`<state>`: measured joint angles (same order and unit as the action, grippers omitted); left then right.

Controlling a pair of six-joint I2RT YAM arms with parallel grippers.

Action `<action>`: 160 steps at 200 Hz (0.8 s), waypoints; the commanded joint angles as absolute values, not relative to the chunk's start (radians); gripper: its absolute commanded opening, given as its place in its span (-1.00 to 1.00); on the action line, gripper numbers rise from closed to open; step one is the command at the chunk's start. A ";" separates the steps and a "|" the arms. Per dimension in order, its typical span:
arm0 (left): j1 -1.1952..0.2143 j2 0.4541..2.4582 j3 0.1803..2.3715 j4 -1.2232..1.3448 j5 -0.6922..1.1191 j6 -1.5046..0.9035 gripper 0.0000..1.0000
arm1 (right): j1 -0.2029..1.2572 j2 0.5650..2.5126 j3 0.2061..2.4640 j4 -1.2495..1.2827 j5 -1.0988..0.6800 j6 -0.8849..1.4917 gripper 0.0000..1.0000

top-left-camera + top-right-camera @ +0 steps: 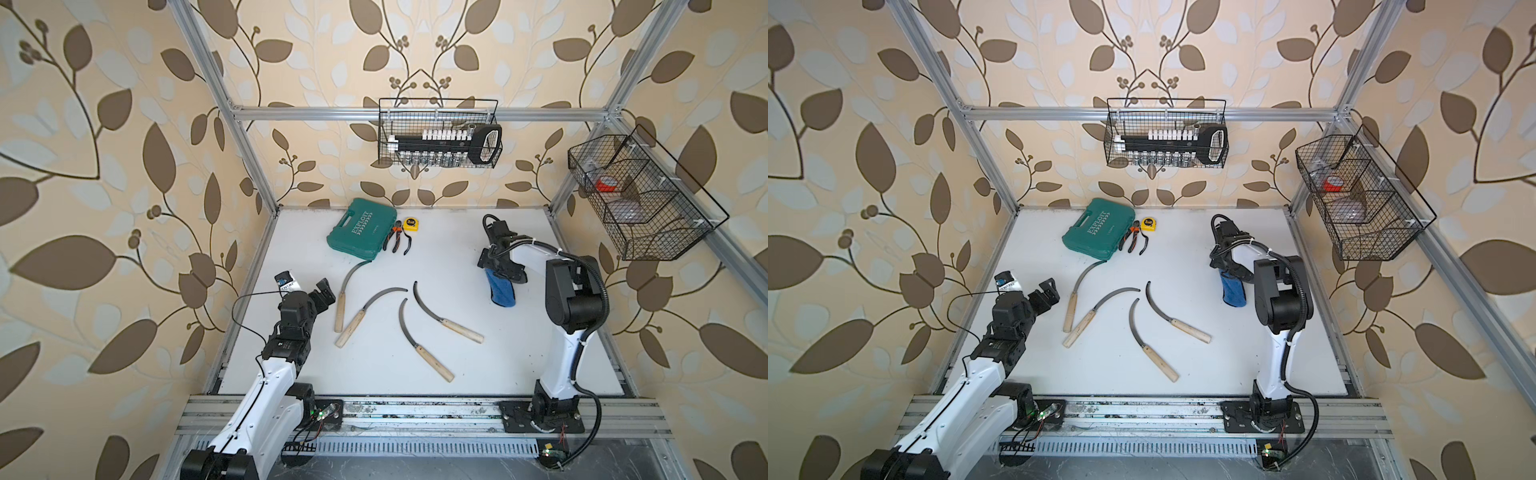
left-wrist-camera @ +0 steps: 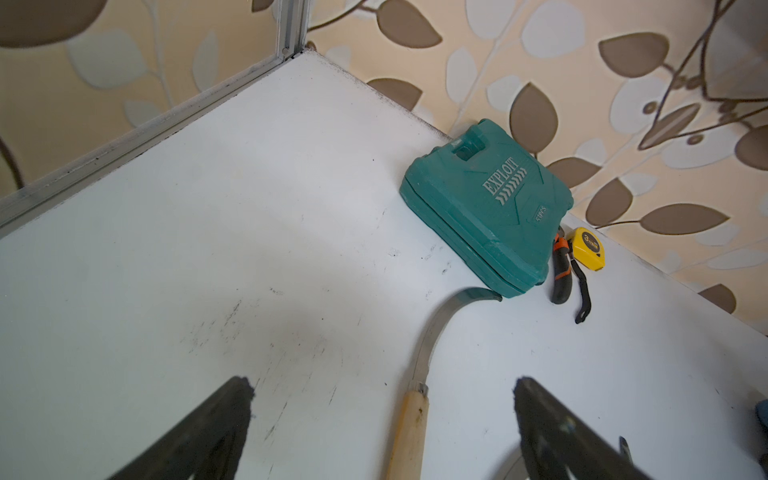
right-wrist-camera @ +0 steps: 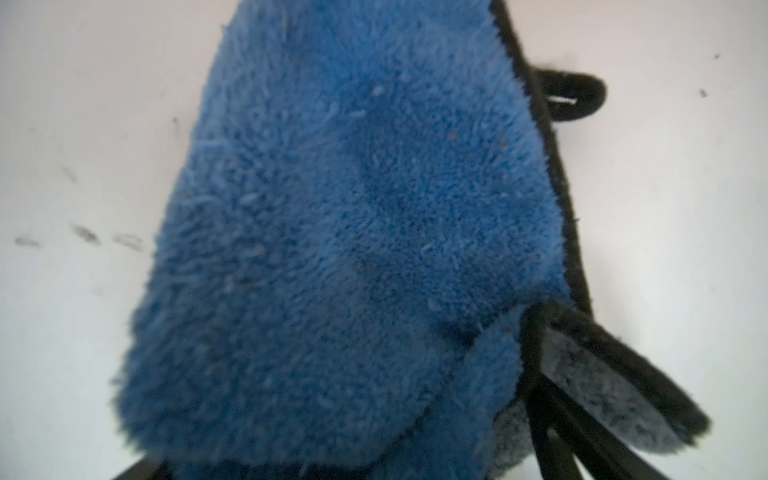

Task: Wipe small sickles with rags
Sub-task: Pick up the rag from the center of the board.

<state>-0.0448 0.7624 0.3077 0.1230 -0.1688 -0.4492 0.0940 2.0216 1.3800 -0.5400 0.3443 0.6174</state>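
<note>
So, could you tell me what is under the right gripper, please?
The blue microfibre cloth lies on the white table under the right gripper. It hides the jaws, but they are open and not pinching it.

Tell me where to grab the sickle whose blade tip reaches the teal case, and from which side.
Grip that sickle by the blade-end half of its wooden handle, from above, jaws across it. The blade is thin and flat on the table; lower down, the neighbouring sickle's handle crowds it.
</note>
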 commanded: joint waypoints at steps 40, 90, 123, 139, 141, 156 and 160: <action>-0.040 0.755 0.319 0.130 -0.196 -0.458 0.98 | 0.013 2.015 1.420 -0.514 0.281 0.648 0.98; -0.041 0.755 0.319 0.130 -0.196 -0.459 0.98 | -0.053 2.136 1.516 -0.551 0.213 0.666 0.98; -0.040 0.753 0.319 0.130 -0.195 -0.459 0.98 | -0.054 2.233 1.604 -0.611 0.213 0.664 0.98; -0.040 0.753 0.319 0.132 -0.198 -0.459 0.98 | -0.055 2.241 1.621 -0.627 0.207 0.659 0.97; -0.041 0.753 0.319 0.132 -0.197 -0.459 0.98 | -0.054 2.240 1.619 -0.625 0.205 0.657 0.95; -0.041 0.753 0.318 0.132 -0.196 -0.459 0.98 | -0.054 2.231 1.607 -0.611 0.183 0.651 0.51; -0.040 0.753 0.319 0.131 -0.196 -0.459 0.98 | -0.055 2.228 1.605 -0.605 0.173 0.647 0.35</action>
<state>-0.0448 0.7620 0.3077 0.1230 -0.1696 -0.4492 -0.0551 2.1815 1.6192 -0.5758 0.2565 0.6441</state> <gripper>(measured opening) 0.989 0.845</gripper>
